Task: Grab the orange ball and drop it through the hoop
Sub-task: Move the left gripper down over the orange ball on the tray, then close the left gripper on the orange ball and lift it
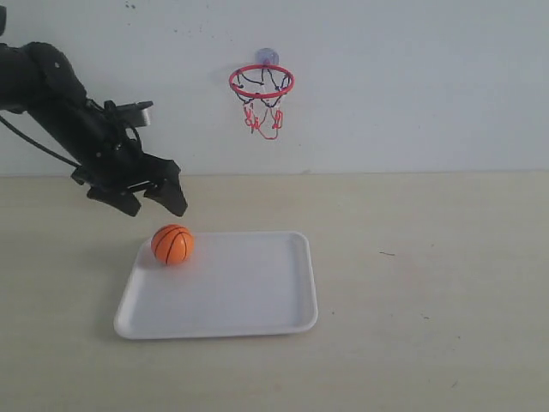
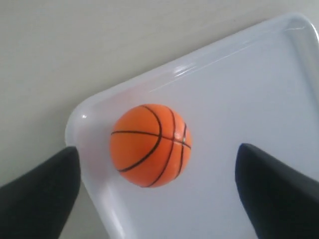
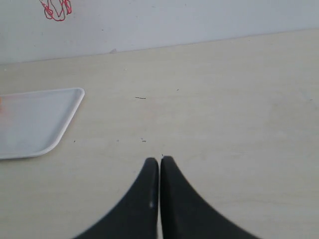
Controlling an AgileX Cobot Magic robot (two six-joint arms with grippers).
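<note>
The orange ball [image 1: 172, 244] with black seam lines rests in the far left corner of the white tray [image 1: 249, 296]. My left gripper [image 1: 156, 202] hangs open just above and behind it, touching nothing. In the left wrist view the ball [image 2: 150, 145] lies ahead of the gripper [image 2: 159, 154], between its spread fingers [image 2: 37, 191]. The hoop [image 1: 261, 81], red ring with dark and red net, hangs on the back wall from a bluish suction cup [image 1: 266, 57]. My right gripper [image 3: 159, 160] is shut and empty over bare table; the exterior view does not show it.
The tray's rim [image 2: 72, 122] runs close by one left fingertip. In the right wrist view the tray's corner [image 3: 60, 112] lies off to one side and the net's lower strings [image 3: 56, 9] show on the wall. Pale tabletop [image 1: 429, 275] surrounds the tray.
</note>
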